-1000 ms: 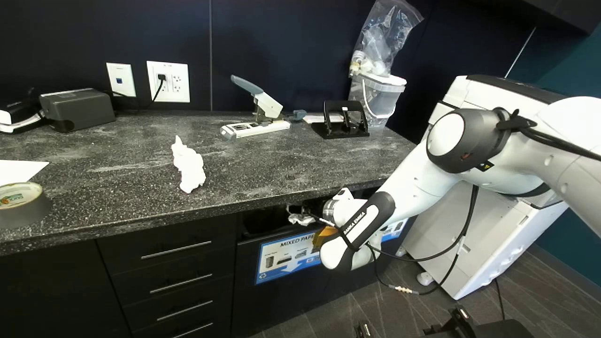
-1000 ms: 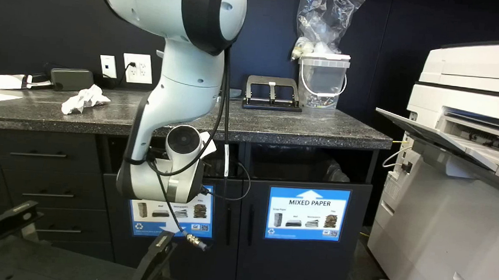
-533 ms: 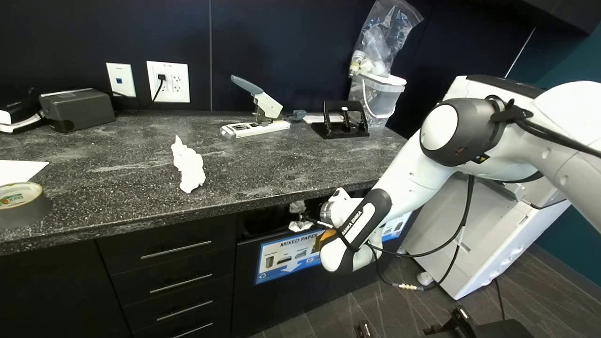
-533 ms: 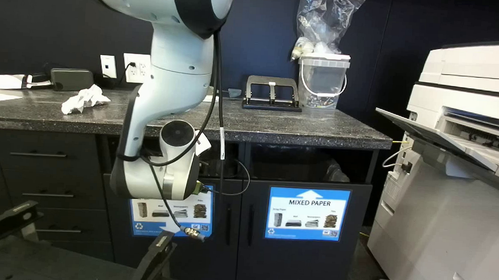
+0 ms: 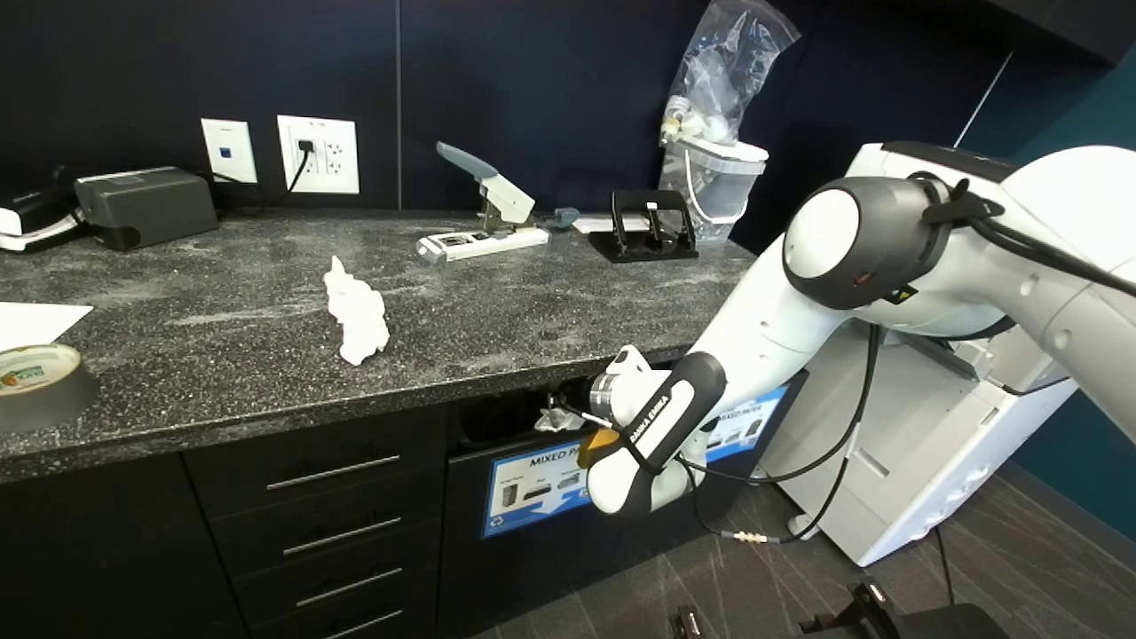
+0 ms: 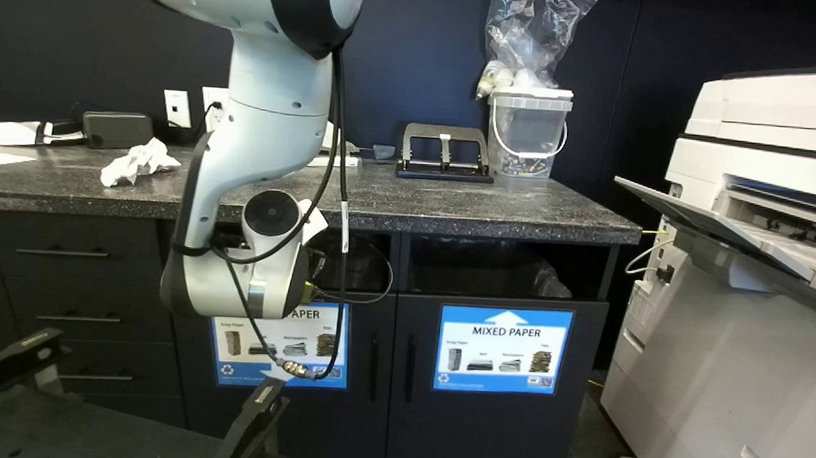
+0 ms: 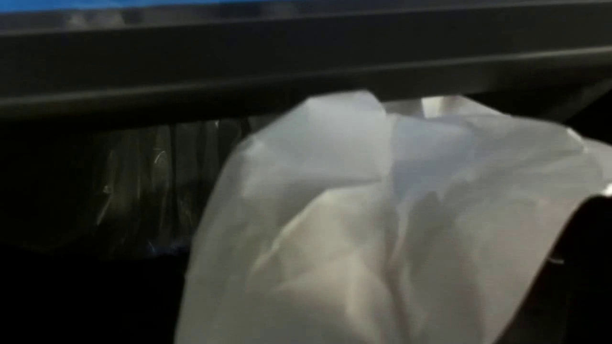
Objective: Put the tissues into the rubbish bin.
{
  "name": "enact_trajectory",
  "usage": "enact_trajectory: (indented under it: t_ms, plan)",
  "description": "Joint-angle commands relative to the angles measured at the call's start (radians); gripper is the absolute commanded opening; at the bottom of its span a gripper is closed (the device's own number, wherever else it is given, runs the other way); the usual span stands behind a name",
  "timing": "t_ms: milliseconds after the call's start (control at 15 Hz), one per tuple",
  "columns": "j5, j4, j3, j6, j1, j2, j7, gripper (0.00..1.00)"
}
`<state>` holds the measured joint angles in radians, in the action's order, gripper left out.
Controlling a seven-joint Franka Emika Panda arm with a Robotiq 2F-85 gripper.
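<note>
A crumpled white tissue (image 7: 344, 205) fills most of the wrist view and hides the jaws, hanging close before the camera. In an exterior view this tissue (image 5: 561, 419) shows small and pale at the end of my gripper (image 5: 566, 403), beside the cabinet opening. The fingers are open and do not grip it; it only clings there. Another tissue (image 5: 357, 312) lies peaked on the counter; in both exterior views it shows, here too as a white tissue (image 6: 139, 162). The rubbish bin (image 5: 484, 450) is the under-counter compartment marked for mixed paper; its dark front panel (image 7: 287, 52) crosses the wrist view's top.
The counter's front edge (image 6: 513, 229) overhangs the compartments, close above my wrist. A stapler (image 5: 488, 240), a hole punch (image 5: 652, 235) and a clear bucket (image 6: 528, 134) stand at the back. A tape roll (image 5: 40, 390) lies left; a large printer (image 6: 762, 275) stands right.
My arm has moved left in both exterior views, and the wrist has risen slightly. The tissue at the gripper has shifted and swung a little with it; the tissue on the counter stays put.
</note>
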<state>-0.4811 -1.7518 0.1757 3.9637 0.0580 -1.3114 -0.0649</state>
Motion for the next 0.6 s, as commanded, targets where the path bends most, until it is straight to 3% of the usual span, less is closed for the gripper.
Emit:
enact_trajectory:
  t_ms: [0,200,533]
  plan:
    - [0.024,0.068,0.007,-0.027,-0.057,0.034,0.017,1.0]
    - [0.061,0.049,-0.018,-0.066,-0.09,0.061,0.054,1.0]
    - [0.27,-0.026,-0.101,-0.207,-0.198,0.152,0.159,1.0]
